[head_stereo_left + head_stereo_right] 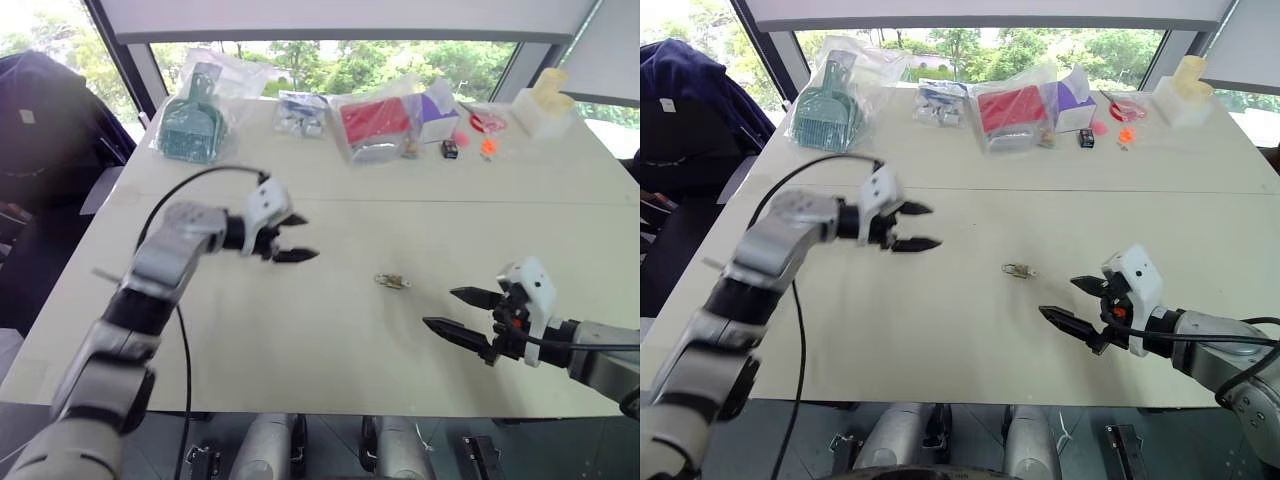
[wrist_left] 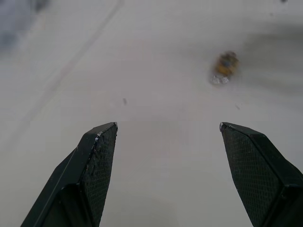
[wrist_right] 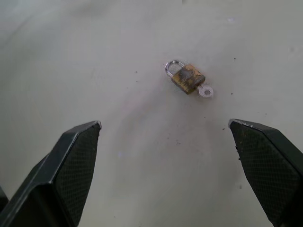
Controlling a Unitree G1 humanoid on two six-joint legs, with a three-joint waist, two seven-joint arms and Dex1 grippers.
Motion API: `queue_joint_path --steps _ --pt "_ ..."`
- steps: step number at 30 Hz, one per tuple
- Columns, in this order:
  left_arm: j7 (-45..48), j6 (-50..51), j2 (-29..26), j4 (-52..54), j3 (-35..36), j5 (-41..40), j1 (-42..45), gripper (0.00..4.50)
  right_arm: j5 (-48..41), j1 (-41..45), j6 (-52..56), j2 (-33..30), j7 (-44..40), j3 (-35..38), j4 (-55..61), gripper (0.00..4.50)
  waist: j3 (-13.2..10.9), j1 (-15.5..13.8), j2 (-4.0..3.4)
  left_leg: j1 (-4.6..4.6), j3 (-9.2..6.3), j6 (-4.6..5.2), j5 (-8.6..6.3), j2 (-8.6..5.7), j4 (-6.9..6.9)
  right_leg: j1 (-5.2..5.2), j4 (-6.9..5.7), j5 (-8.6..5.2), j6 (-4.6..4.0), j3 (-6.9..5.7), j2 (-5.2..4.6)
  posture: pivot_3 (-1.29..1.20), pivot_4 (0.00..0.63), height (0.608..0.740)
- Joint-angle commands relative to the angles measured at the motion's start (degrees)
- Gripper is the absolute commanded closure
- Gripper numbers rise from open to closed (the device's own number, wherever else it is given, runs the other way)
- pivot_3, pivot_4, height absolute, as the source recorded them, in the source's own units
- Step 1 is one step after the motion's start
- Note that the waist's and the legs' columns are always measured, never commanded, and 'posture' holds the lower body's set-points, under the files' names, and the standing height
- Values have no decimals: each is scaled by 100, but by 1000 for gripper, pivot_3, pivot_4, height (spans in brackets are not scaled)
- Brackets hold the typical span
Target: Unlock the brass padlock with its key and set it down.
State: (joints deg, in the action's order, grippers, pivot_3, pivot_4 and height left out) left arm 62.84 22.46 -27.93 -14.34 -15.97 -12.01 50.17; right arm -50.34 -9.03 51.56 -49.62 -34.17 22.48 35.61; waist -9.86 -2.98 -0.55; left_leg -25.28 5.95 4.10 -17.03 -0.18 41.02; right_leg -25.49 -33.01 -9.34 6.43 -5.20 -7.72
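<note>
**Padlock flat on the bench, both hands released**

The brass padlock (image 3: 188, 77) lay on its side on the pale bench (image 1: 300, 340), out in the open middle, between the two hands and touched by neither. Its silvery shackle curved out of one end of the brass body; at the opposite end the round head of the key (image 3: 206, 91) stuck out, touching the body, with the blade hidden, so whether the lock was turned open could not be told.

The left hand (image 1: 296, 238) hovered above the bench, well apart from the padlock and to its left, its two black fingers partly open with nothing between them. In the left wrist view the padlock showed as a small blurred yellow spot beyond the fingertips.

The right hand (image 1: 462, 311) was held low over the bench near the front edge, to the right of the padlock and near it. Its fingers were spread wide and gripped nothing.

Along the far side of the bench, well away from the padlock, stood a green dustpan in a plastic bag (image 1: 192, 124), a bagged red box (image 1: 375, 121), a white and purple carton (image 1: 437, 105) and some small orange bits (image 1: 487, 146).
</note>
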Motion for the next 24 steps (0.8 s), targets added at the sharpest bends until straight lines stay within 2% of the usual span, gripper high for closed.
queue_joint_path --steps 1,8,12,17,24 --pt "552 -784 516 -1056 -438 327 574 900 150 -189 -178 93 27 137 145 22 0 3 0 0 1 5 -3 -1 0 0 2 0 0 0 0 0 150 735" --pt "1489 -1898 1771 -3379 -1044 982 1502 900 477 -411 -415 612 497 16 413 22 -7 70 12 -10 7 14 -5 -1 0 -10 0 1 2 -1 1 0 150 735" --pt "1491 -2269 2398 -4357 -1032 1270 1848 900 635 -545 -520 932 754 -76 600 22 -6 60 11 -9 0 14 -5 1 4 -8 -1 0 2 -1 1 0 150 735" --pt "1272 -2649 2739 -5022 -1187 1846 1982 900 761 -702 -616 1188 953 -153 772 22 -6 75 12 -11 0 19 -8 1 3 -11 -1 -1 4 -2 1 0 150 735" --pt "821 -2626 2945 -5437 -1289 2452 1913 900 856 -737 -700 1308 1043 -252 815 22 -2 57 15 -5 -3 19 -7 2 10 -2 -4 0 3 -3 1 0 150 735"
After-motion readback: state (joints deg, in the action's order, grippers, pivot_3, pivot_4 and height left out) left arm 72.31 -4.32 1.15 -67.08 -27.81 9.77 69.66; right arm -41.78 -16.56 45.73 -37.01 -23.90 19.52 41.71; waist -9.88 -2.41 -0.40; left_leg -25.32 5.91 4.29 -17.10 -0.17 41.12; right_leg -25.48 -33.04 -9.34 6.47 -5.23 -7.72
